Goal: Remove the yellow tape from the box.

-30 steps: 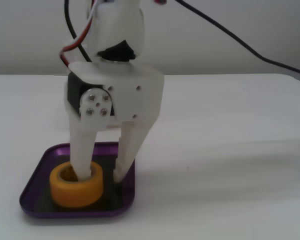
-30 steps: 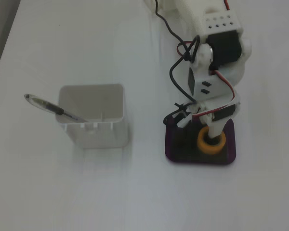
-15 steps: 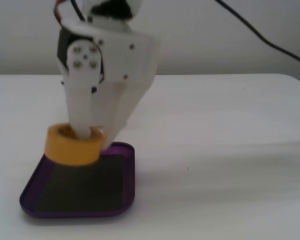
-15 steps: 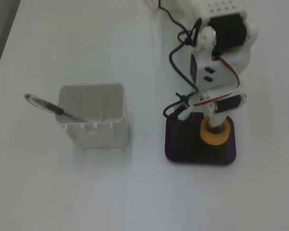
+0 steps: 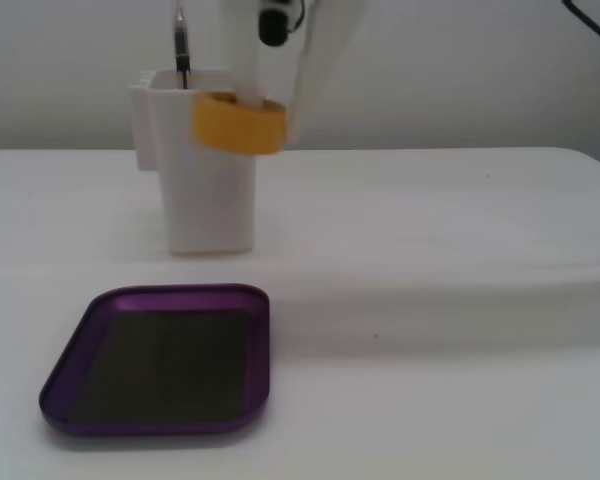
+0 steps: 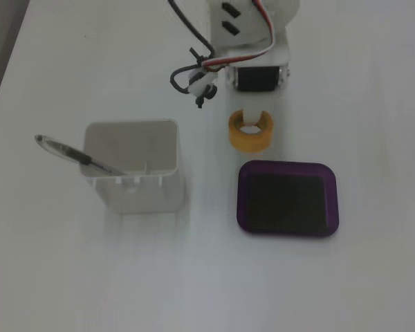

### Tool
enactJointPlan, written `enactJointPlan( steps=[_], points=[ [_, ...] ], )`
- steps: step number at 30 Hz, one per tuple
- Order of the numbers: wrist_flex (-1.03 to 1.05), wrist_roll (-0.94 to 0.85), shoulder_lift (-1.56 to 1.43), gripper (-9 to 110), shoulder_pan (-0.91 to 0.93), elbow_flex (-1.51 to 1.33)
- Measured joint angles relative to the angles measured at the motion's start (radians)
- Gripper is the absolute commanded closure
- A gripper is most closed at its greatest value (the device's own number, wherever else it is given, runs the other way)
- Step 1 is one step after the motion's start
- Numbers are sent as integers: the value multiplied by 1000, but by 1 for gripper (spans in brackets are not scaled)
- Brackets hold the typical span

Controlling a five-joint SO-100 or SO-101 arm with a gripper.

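Observation:
The yellow tape (image 5: 238,126) hangs in the air, held by my white gripper (image 5: 276,118), in front of the upper part of the tall white container. From above, the yellow tape (image 6: 250,133) shows just beyond the far rim of the tray, with my gripper (image 6: 250,116) shut on its far side. The box, a shallow purple tray (image 5: 64,362), lies flat on the table with a dark, bare bottom. In a fixed view its rim (image 6: 288,166) sits close to the tape. The fingertips are partly hidden by the tape.
A tall white square container (image 5: 208,190) stands behind the tray, left of the arm from above (image 6: 142,187). A pen (image 6: 75,155) leans in it. The arm's motor and cables (image 6: 200,72) are at the top. The table is white.

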State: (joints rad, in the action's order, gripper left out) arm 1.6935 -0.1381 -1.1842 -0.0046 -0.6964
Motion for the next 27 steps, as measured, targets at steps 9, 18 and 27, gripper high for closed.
enactJointPlan(
  steps=[9, 18, 27],
  points=[
    [-202, 37, -273, 102, 12, -518],
    [-568, 31, -449, 102, 14, -1108],
    [-695, 31, -469, 93, 8, -1235]
  ],
)
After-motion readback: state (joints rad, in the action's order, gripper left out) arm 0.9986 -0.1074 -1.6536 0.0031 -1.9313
